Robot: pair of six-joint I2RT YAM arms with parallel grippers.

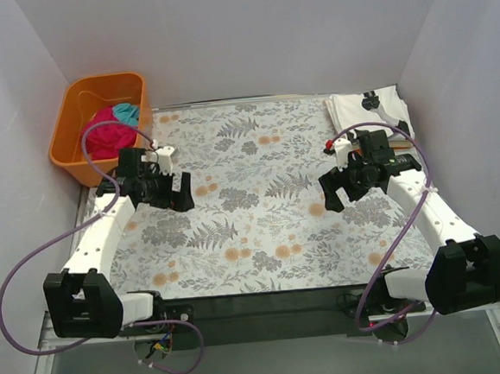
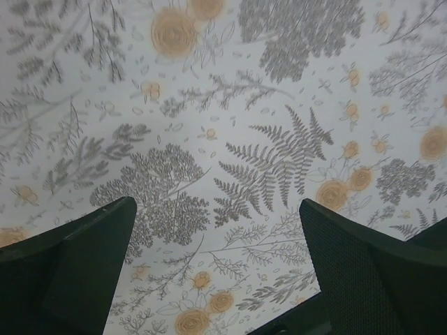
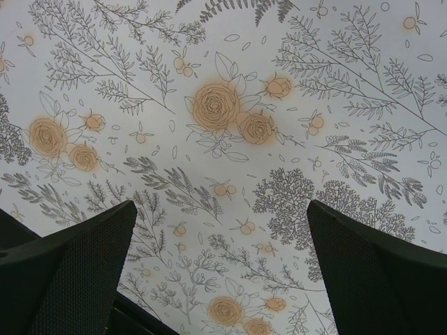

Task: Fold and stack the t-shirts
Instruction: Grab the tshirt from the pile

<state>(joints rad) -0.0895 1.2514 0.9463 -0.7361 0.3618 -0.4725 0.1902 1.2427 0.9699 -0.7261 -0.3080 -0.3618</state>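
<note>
Most of the teal t-shirt (image 1: pixel 125 113) out of sight behind the magenta t-shirt (image 1: pixel 105 136) inside the orange basket (image 1: pixel 71 164).

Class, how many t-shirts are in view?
3: a magenta-red cloth t-shirt and a teal t-shirt bunched in the orange plastic basket; a folded white t-shirt with black print, far right. Others may hide beneath.

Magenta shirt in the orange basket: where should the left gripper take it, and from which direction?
Probably pinch the magenta shirt at its raised crumpled middle, straight from above: the orange basket walls it in, and the teal shirt lies at its far-right edge. The left gripper is open.
</note>
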